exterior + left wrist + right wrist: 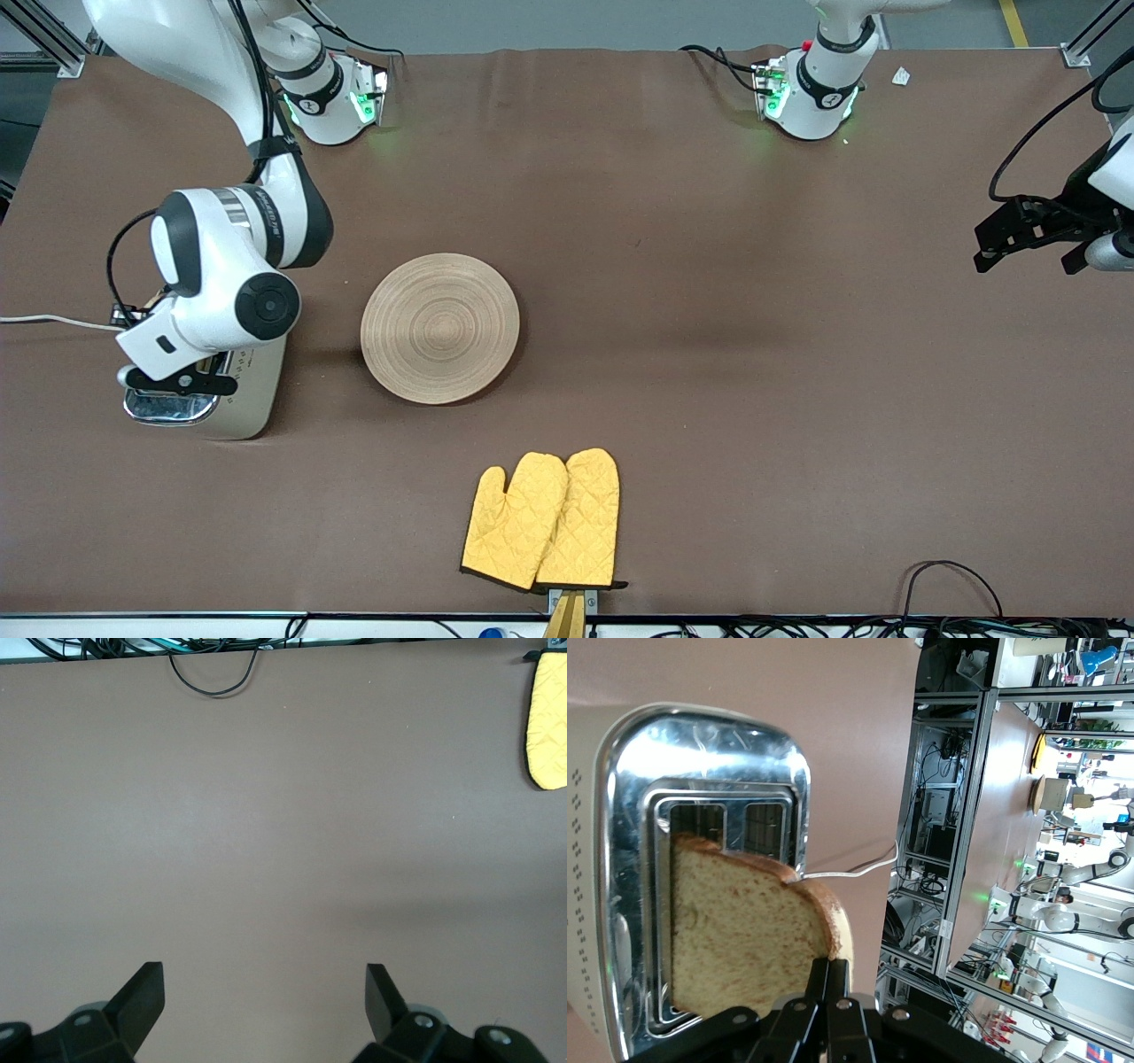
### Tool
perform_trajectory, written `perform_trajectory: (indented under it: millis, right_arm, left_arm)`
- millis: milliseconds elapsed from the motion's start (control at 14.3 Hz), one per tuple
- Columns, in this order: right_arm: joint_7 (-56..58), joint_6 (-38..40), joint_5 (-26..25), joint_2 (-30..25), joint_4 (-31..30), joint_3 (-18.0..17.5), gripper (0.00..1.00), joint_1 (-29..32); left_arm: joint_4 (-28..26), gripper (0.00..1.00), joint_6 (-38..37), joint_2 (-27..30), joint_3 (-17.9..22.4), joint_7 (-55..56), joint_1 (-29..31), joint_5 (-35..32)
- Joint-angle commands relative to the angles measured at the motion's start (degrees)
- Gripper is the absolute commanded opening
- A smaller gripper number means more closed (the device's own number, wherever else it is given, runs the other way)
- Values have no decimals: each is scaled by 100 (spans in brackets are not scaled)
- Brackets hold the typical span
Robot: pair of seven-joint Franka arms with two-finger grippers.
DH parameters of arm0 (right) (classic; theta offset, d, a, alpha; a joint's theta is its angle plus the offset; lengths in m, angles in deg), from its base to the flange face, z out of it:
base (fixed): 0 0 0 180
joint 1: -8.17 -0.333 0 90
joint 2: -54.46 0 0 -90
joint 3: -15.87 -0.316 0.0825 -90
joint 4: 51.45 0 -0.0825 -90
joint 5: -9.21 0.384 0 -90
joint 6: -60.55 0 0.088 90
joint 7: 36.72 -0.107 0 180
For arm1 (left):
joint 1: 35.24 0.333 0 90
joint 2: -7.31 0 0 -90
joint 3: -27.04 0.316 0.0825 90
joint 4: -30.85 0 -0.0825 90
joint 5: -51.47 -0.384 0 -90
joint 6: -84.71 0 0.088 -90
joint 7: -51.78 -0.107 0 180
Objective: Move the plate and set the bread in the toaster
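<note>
Two claws are mine. My right claw (829, 979) is closed on the bread (744, 930) and holds it over the toaster (232, 400), with the slice partly inside one slot of the chrome top. The toaster stands near the worktop (753, 354) edge at the right arm's end. The plate (440, 328) lies beside the toaster, toward the middle of the worktop. Yellow oven mitts (545, 520) lie at the edge nearest to the front camera. My left claw (266, 992) waits with fingers wide apart over bare worktop at the left arm's end.
</note>
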Motion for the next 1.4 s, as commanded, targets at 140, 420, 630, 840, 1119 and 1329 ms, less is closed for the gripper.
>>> perform_trajectory:
  millis: [140,420,630,840,1119,1329]
  right_arm:
    - [48,37,-14,51,-50,4,8,-41]
    - [-22,19,-23,104,108,4,100,-14]
    - [66,237,430,17,843,4,100,-23]
    - [731,450,2299,-526,1628,56,100,466]
    - [1101,230,5038,-1555,1411,30,100,2032]
    - [1568,-295,5048,-2425,437,39,100,2174]
  left_arm:
    - [33,100,-95,37,2,-55,20,78]
    - [33,100,-95,37,2,-55,20,78]
    - [33,100,-95,46,3,-55,20,78]
    - [32,100,-95,37,11,-55,20,78]
    - [33,100,-95,37,11,-55,20,78]
    - [24,100,-95,37,11,-55,20,78]
